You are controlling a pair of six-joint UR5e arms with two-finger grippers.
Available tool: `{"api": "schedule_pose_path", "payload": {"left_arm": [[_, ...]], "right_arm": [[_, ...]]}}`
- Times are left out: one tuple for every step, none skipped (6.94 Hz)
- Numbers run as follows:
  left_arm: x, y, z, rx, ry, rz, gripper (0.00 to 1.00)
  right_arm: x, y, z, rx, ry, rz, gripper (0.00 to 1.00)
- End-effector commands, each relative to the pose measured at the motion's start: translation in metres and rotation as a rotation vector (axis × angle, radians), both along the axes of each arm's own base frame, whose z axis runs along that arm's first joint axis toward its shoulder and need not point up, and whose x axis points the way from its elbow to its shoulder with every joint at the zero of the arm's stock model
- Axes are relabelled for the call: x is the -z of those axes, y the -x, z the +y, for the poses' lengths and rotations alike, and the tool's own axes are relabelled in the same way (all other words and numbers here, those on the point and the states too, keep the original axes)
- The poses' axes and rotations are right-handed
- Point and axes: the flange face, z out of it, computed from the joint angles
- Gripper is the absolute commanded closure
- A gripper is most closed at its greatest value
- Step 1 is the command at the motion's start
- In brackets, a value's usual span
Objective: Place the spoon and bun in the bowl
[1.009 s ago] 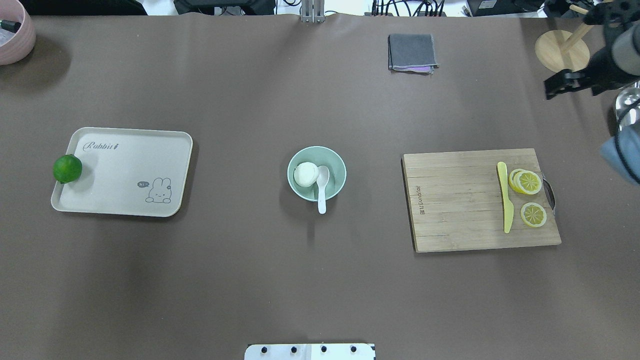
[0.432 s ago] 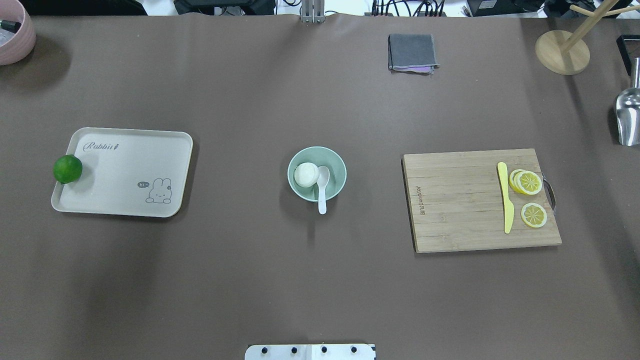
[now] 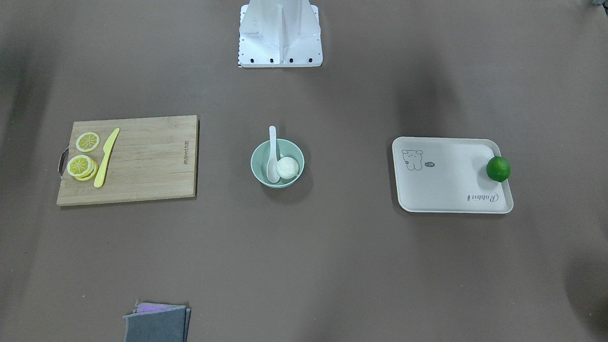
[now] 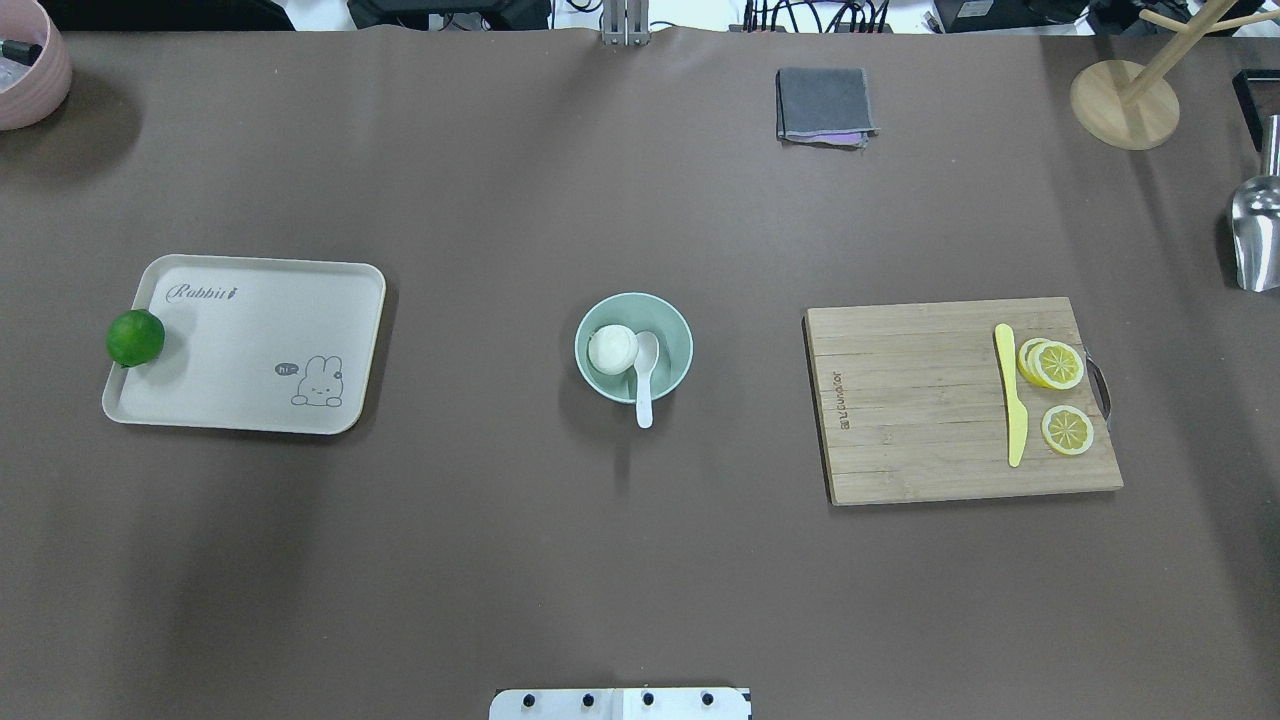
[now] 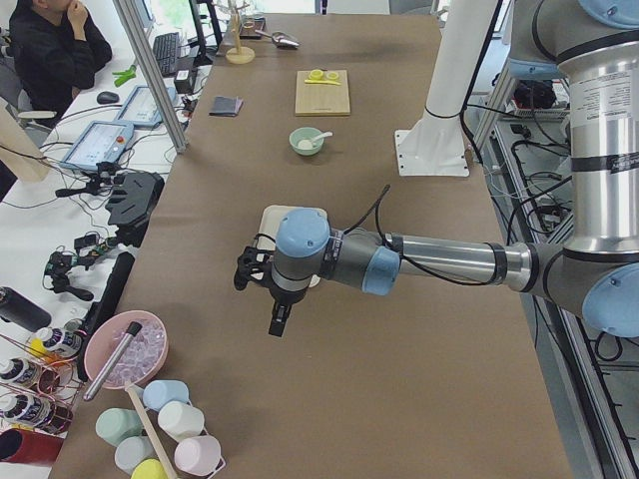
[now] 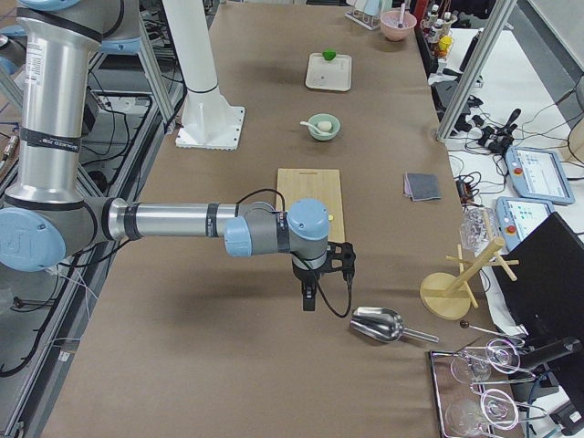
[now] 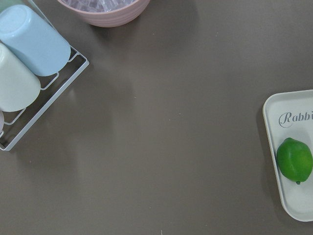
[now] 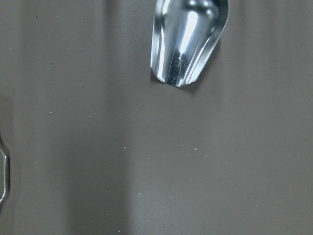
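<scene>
The pale mint-green bowl (image 4: pixel 678 345) stands at the table's middle. The white bun (image 4: pixel 612 348) lies inside it on the left. The white spoon (image 4: pixel 645 385) rests with its scoop in the bowl and its handle over the near rim. The front-facing view shows the same bowl (image 3: pixel 259 161), bun (image 3: pixel 288 167) and spoon (image 3: pixel 272 152). My left gripper (image 5: pixel 277 324) shows only in the exterior left view, far from the bowl. My right gripper (image 6: pixel 308 299) shows only in the exterior right view, near a metal scoop. I cannot tell if either is open or shut.
A cream tray (image 4: pixel 250 400) with a green lime (image 4: pixel 135 337) lies at the left. A cutting board (image 4: pixel 900 400) with a yellow knife (image 4: pixel 1012 395) and lemon slices (image 4: pixel 1055 365) lies at the right. A grey cloth (image 4: pixel 825 105), wooden stand (image 4: pixel 1123 100) and metal scoop (image 4: pixel 1255 235) are at the back right.
My right arm, at the overhead view's right edge one second ago, has left that view. The bowl, bun and spoon have not moved.
</scene>
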Motion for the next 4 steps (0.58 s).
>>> {"api": "schedule_pose_path", "payload": {"left_arm": [[0.0021, -0.0008, -0.0008, 0.017, 0.023, 0.008, 0.02], [0.0044, -0.0008, -0.0009, 0.022, 0.024, 0.009, 0.02], [0.0040, -0.0009, -0.0009, 0.032, 0.035, 0.014, 0.02], [0.0040, -0.0009, -0.0009, 0.032, 0.035, 0.014, 0.02]], "right_arm": [[0.0052, 0.0003, 0.0008, -0.012, 0.011, -0.058, 0.00], [0.0063, 0.0005, 0.0000, -0.014, 0.009, -0.060, 0.00], [0.0085, 0.0005, -0.0008, -0.013, 0.004, -0.060, 0.00], [0.0105, 0.0006, -0.0029, -0.013, 0.000, -0.060, 0.00]]}}
